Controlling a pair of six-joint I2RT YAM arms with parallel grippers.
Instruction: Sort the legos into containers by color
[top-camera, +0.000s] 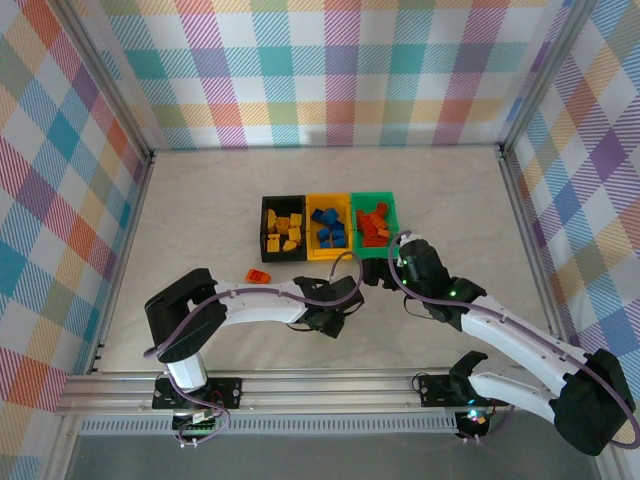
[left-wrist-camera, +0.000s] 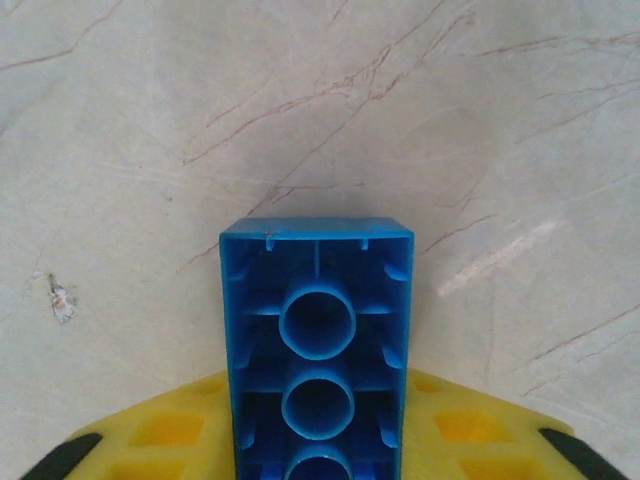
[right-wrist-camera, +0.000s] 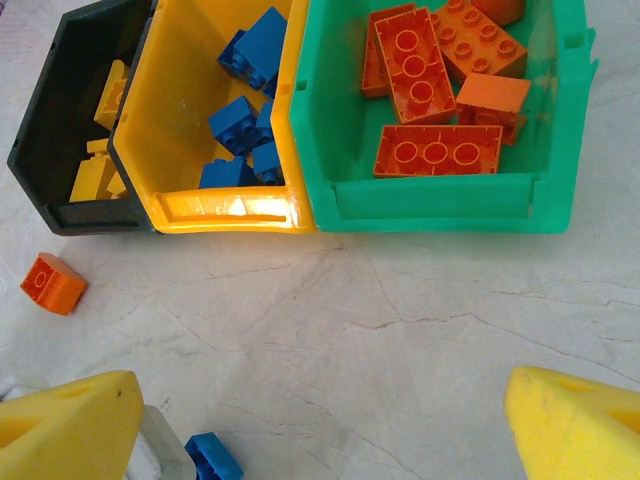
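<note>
Clamping a tube-bottomed blue brick (left-wrist-camera: 318, 325), left gripper (left-wrist-camera: 318, 440) closed, right gripper (right-wrist-camera: 320, 425) open above marbled table (right-wrist-camera: 400, 330).

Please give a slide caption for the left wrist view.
Left end effector grips a blue lego, hollow underside facing the camera.

We see a black plastic bin (right-wrist-camera: 85, 215) holding yellow studded bricks (right-wrist-camera: 95, 180), a yellow plastic bin (right-wrist-camera: 225, 208) holding blue studded bricks (right-wrist-camera: 240, 120), and a green plastic bin (right-wrist-camera: 440, 205) holding orange studded bricks (right-wrist-camera: 435, 155). One loose orange brick (right-wrist-camera: 52, 283) lies on the marbled tabletop (right-wrist-camera: 380, 330). The blue brick (right-wrist-camera: 213, 458) in our left gripper shows between our right gripper's (right-wrist-camera: 322, 410) wide-spread yellow foam fingertips (right-wrist-camera: 70, 425).
</note>
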